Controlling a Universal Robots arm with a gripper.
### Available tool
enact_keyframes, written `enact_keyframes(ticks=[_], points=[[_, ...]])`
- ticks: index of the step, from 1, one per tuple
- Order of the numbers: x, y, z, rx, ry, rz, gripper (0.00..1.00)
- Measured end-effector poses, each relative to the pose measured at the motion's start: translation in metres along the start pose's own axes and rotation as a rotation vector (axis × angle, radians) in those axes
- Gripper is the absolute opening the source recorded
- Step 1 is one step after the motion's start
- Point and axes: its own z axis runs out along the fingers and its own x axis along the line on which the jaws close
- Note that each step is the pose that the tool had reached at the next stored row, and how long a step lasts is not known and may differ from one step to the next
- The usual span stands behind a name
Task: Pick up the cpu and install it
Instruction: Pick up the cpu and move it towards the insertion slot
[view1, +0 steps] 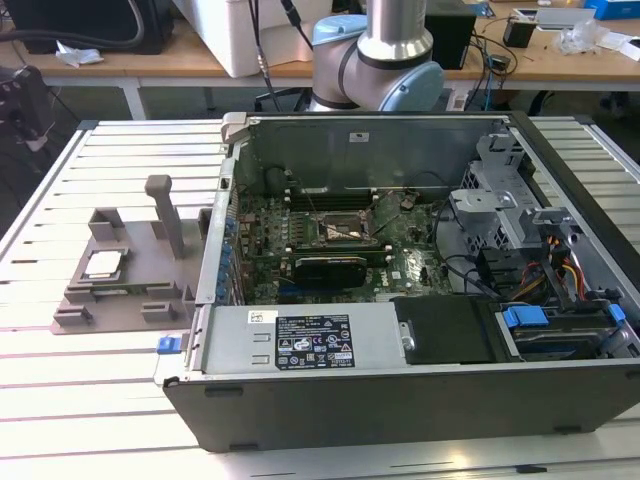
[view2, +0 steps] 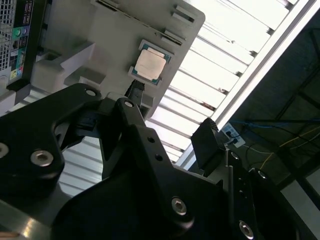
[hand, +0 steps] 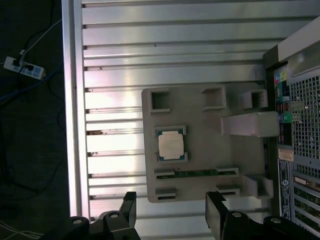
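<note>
Exterior view: an open PC case (view1: 400, 400) lies on its side on a slatted metal table (view1: 90, 420), w/ the green motherboard (view1: 270, 270) exposed. Near the board's centre is a black-framed square socket (view1: 345, 232) w/ no chip seated in it. The robot arm (view1: 385, 60) rises behind the case at approx. 12 o'clock. At approx. 9 o'clock from the case, just beside it, sits a grey plastic tray (view1: 135, 262) w/ several pockets and one upright post (view1: 165, 212). The cpu (view1: 103, 263) lies flat in a square pocket toward the tray's 9 o'clock side, silvery top facing up, dark rim around it. It has not been picked up. First wrist view: the tool (hand: 172, 212) hangs above the tray, its two black fingers (hand: 129, 210) spread wide apart w/ nothing between them. The tool touches neither the tray nor the cpu. The chip lies roughly in line w/ the gap between the fingers. The same tray pocket and chip also appear in the second wrist view, beyond the tool's black body.
</note>
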Motion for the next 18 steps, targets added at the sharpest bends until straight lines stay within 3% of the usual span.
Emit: enact_keyframes(ticks=[10, 18], points=[[-0.0001, -0.0001, 0.0048, 0.0002, 0.0001, 0.0, 0.66], [-0.0005, -0.0002, 0.019, 0.0009, 0.0001, 0.0, 0.66]])
